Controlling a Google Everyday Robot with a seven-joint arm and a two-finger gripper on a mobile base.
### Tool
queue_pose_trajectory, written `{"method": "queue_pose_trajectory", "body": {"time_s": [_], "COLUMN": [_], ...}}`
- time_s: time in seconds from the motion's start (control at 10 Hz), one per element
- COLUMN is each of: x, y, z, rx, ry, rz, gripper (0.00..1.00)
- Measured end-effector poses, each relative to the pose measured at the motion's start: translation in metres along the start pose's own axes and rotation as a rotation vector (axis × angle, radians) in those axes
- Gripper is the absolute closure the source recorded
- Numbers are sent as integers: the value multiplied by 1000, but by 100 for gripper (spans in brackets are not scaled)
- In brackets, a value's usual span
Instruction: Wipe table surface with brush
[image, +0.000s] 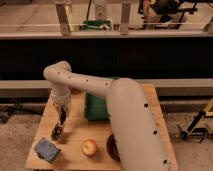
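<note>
The table surface (75, 131) is a light tan wooden top in the lower middle of the camera view. My gripper (61, 113) points down over its left part, shut on the upper end of the brush (58, 127). The brush is a slim dark stick that slants down and to the left. Its greyish bristle end (56, 135) rests at the wood, just above the sponge. My arm (125, 120) sweeps in from the lower right and hides much of the table's right half.
A blue-grey sponge block (47, 149) lies at the front left corner. An apple (89, 147) sits near the front edge, with a dark round bowl (111, 146) beside it, partly behind my arm. A green tray (95, 108) occupies the table's middle.
</note>
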Motion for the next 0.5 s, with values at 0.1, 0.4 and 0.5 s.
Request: {"method": "queue_pose_trajectory", "body": {"time_s": [0.1, 0.4, 0.5], "x": [0, 0, 0], "y": [0, 0, 0], "z": [0, 1, 1], "rx": [0, -1, -1], "ry": [0, -2, -1], "rz": [0, 0, 0], "gripper": [100, 100, 100]}}
